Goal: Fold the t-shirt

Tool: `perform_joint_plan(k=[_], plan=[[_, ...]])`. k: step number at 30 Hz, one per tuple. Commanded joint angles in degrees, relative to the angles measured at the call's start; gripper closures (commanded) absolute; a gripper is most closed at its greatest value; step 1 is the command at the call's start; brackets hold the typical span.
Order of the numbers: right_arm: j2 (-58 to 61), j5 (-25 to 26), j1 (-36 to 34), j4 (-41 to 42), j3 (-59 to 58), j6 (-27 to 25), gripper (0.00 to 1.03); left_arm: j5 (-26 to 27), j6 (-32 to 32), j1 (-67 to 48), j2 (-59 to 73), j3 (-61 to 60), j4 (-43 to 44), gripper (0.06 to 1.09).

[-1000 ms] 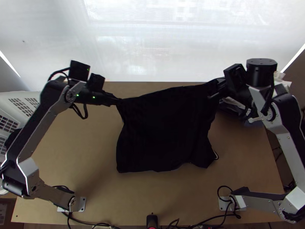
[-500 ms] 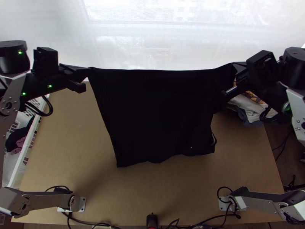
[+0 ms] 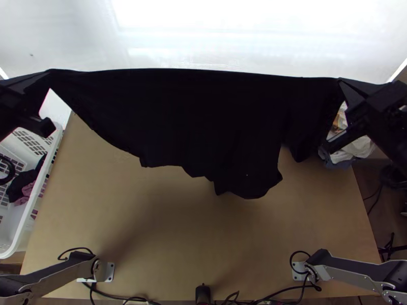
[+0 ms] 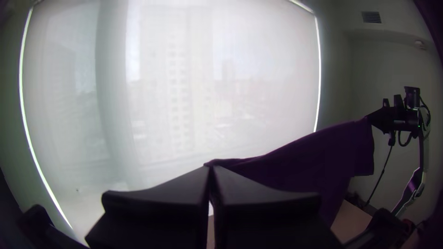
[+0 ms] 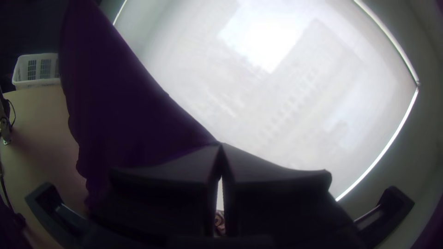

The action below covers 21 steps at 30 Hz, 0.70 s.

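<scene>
Table [image 3: 168, 239]: there's your landing spot, below the left gripper [image 4: 211, 171] and right gripper [image 5: 221, 147]; descend slowly, both tips level.
T-shirt [image 3: 203, 117]: stretched between the two tips, body hanging loosely below them; ease the top edge taut, don't yank.
Lower edge [image 3: 249, 191]: uneven, baseward of the tips in the top view; whether it touches wood, you can't tell. Likely best to land this first, then draw back to smooth it.
Right gripper: pressed together on an upper corner; the left wrist view gives you its side profile across the fabric.
Left gripper: pressed together too, pinching the opposite corner; its own wrist view shows the tips meeting, a close check on grip the top view can't offer.
</scene>
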Motion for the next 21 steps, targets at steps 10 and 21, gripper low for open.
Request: perform_joint_plan(k=[10, 21], plan=[[-8.78, 1.61, 2.09, -2.99, 4.23, -6.00, 1.00, -2.04, 1.59, 3.51, -12.29, 0.71, 0.21, 1.05], [-15.02, 0.90, 2.00, -11.96, 0.45, -1.43, 1.00, 1.22, 1.41, 3.78, -14.84, -0.78, -10.96, 1.05]])
